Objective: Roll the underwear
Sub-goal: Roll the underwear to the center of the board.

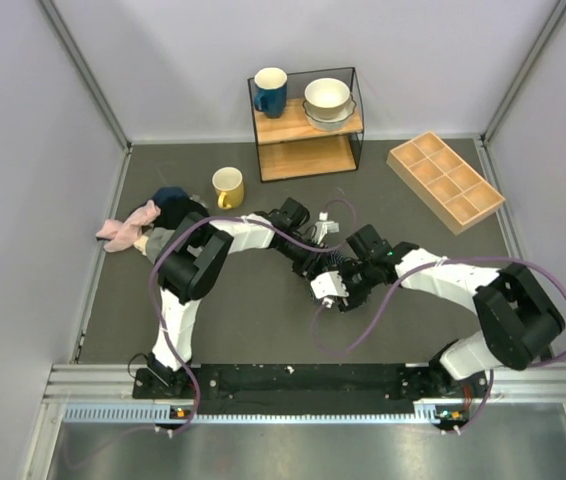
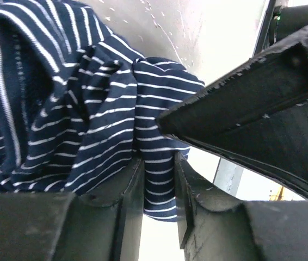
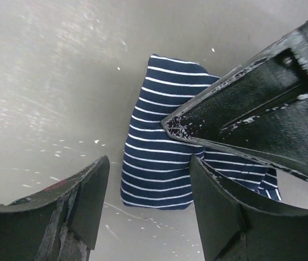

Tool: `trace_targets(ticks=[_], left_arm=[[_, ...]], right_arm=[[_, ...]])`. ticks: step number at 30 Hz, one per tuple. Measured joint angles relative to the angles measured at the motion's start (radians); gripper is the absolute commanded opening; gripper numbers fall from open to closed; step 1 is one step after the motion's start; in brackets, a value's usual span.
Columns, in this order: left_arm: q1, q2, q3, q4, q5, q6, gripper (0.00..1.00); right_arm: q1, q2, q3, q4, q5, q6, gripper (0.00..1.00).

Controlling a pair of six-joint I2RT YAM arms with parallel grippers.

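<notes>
The shelf (image 1: 306,140) stands at the back of the surface (image 1: 253,330), with a mug (image 1: 270,90) and bowls (image 1: 328,100) on top. A second mug (image 1: 228,187) sits before its left end, the compartment tray (image 1: 446,181) is to its right, and a cloth pile (image 1: 148,222) lies far left. At mid-surface the underwear (image 3: 159,157) lies between the fingers of the left claw (image 2: 158,179) and the right claw (image 3: 148,163).

From above I see only a little of the underwear (image 2: 78,125); the left gripper (image 2: 158,187) and right gripper (image 3: 148,182) cover most of it. My left wrist view crops it.

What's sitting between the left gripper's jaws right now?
A striped fold of the underwear sits between the left gripper's jaws. The left wrist view shows it.
</notes>
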Motion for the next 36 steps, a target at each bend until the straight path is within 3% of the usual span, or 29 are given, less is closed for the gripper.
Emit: trace_targets(ticks=[7,8,9,15,21,28,32,36], left_arm=[[0.040,-0.088,-0.116,0.144,-0.043,-0.088,0.55],[0.050,-0.111,-0.140,0.166,-0.054,-0.098,0.63],[0.064,-0.149,-0.180,0.199,-0.070,-0.116,0.98],[0.169,-0.433,-0.478,0.448,-0.128,-0.204,0.99],[0.220,-0.731,-0.758,0.726,-0.213,-0.280,0.99],[0.363,-0.727,-0.842,1.009,-0.093,-0.443,0.98],[0.326,-0.761,-0.906,1.148,-0.029,-0.439,0.99],[0.178,-0.953,-0.946,1.025,-0.084,-0.242,0.99]], right_arm=[[0.006,0.068,-0.002,0.100,0.067,0.006,0.34],[0.006,0.068,-0.001,0.104,0.069,0.009,0.31],[0.006,0.068,-0.001,0.105,0.071,0.011,0.29],[0.006,0.080,0.038,0.052,0.062,0.027,0.23],[-0.016,0.157,0.161,-0.148,-0.026,0.048,0.22],[-0.067,0.307,0.320,-0.400,-0.160,0.080,0.21],[-0.113,0.382,0.379,-0.491,-0.219,0.089,0.23],[-0.151,0.443,0.419,-0.550,-0.269,0.103,0.24]])
